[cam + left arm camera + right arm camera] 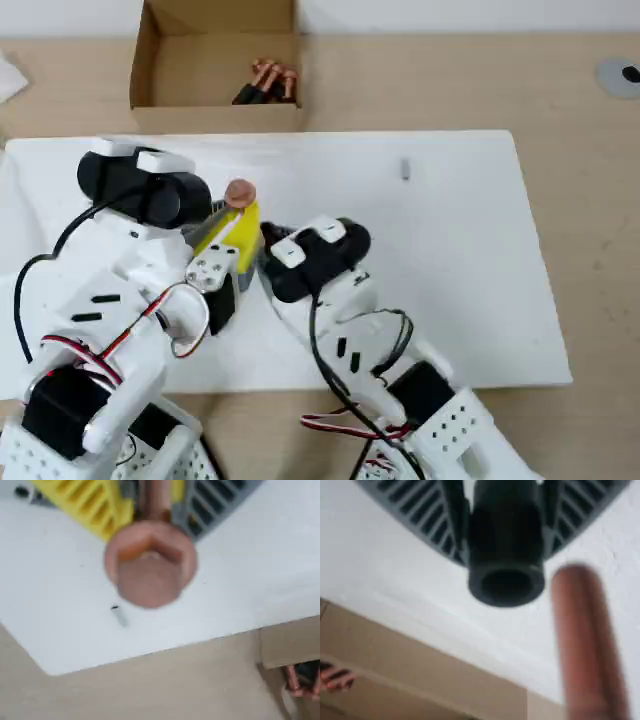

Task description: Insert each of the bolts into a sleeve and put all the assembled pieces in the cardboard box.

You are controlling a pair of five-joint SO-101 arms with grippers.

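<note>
The left gripper is clenching a bolt between its 2 fingers, head jutting past the tips. The right gripper is grasping a black sleeve, open end outward, with the bolt shank just beside it, probably lining up for insertion. Other assembled pieces are lying in the cardboard box.

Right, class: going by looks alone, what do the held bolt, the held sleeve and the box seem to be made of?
The bolt: reddish with a soft sheen, likely copper or copper-plated metal. The sleeve: matte black, probably plastic or rubber; unclear which. The box: plain matte brown walls, evidently cardboard.
</note>
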